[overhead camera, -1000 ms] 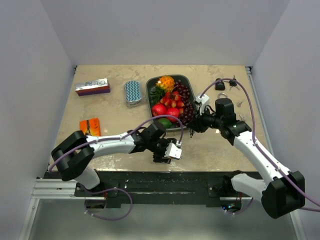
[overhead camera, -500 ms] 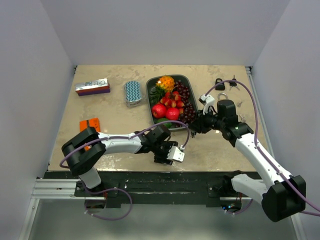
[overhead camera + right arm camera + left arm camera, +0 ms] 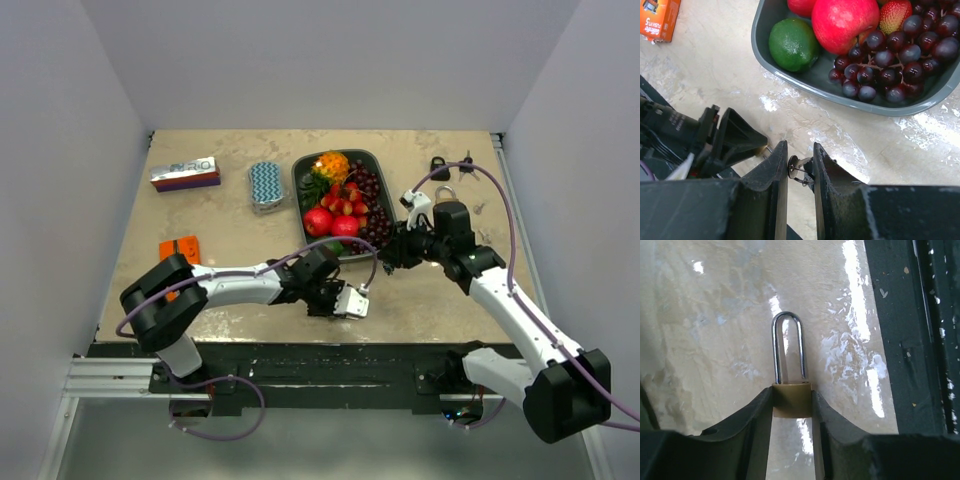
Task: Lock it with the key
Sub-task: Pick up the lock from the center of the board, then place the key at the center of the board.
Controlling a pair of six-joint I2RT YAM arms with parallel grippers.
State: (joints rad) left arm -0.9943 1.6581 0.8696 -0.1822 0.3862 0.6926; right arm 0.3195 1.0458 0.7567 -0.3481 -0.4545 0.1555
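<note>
Tabletop, beige marbled laminate (image 3: 230, 232): layout unchanged over the last second. The grey oval fruit tray (image 3: 297, 195) has not moved.

White-and-black left arm (image 3: 230, 288): shoulder and elbow have swung in towards the centre. Its wrist has settled low at the near edge, in front of the tray.

White-and-black right arm (image 3: 505, 295): has drawn back slightly to the right. It now hangs above the table just off the tray's near right corner.

Left gripper (image 3: 791, 391): main change. The jaws stood wide a second ago and have since come in. The wrist view now shows both dark fingers pressed against opposite sides of the small brass padlock with the silver steel shackle (image 3: 791, 407). The padlock is on the tabletop close to the black front rail, shackle pointing away from the wrist. Both shackle legs reach the body; cannot tell whether it is latched. The keyway is not visible.

Right gripper (image 3: 799, 146): no change in opening. It is pinched on the small metal key with its wire ring (image 3: 796, 167), which hangs between the fingers. It sits above the left gripper and not yet in contact with it.

Judgement: the padlock is now secured and the key is in hand. Next comes lifting the padlock, which probably needs turning before the keyway can meet the key. Main risk is the smooth brass body slipping in a side grip.
</note>
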